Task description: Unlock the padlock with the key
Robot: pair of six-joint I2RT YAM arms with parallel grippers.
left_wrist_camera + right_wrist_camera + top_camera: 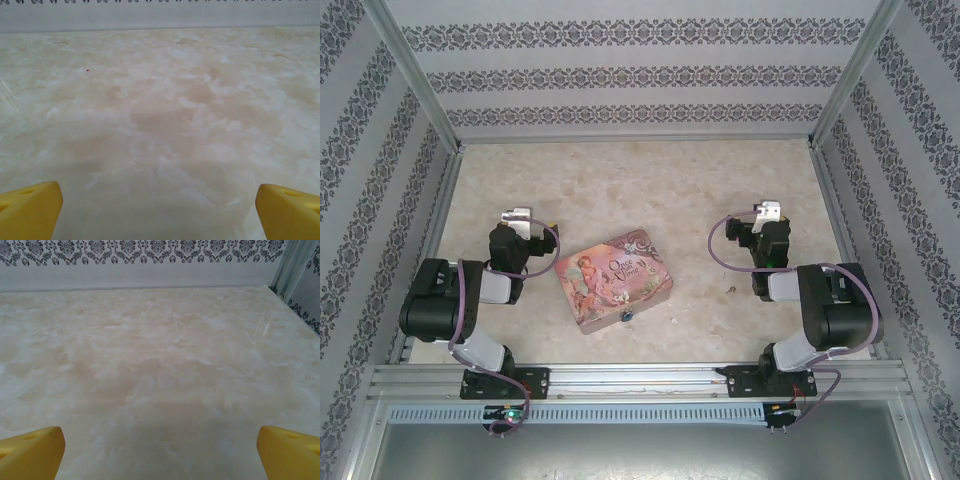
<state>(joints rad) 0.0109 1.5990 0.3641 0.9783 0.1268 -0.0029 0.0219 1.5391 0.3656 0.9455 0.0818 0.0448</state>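
Scene: two robot arms at the near edge of a pale marbled desk (pixel 620 180), seen from above inside a wallpapered enclosure.

Left claw: the left claw (pixel 519 214) is released and grasps nothing. Its jaws are spread wide, and its yellow fingertips (pixel 30 210) sit at the bottom corners of its wrist view with bare desk between them.

Right claw: the right claw (pixel 767 211) is also released and empty. It faces bare desk and the far wall.

Tin box: a pink illustrated tin box (pixel 613 278) lies right of the left claw and slightly back toward the bases, between the two arms.

Padlock: the padlock (pixel 627 316) is a tiny blue-teal spot against the tin's near side, right of and behind the left claw (too small to tell whether its shackle passes through a clasp).

Key: the key (pixel 730 290) is a thin grey speck lying loose on the desk, left of and behind the right claw, apart from the tin.

Step in hand: judged to be the opening step, as neither padlock nor key is held.

Next move: likely the right claw turns back and down to pinch the key. This calls for a fine, flat pick-up, while the left claw steadies the padlock.
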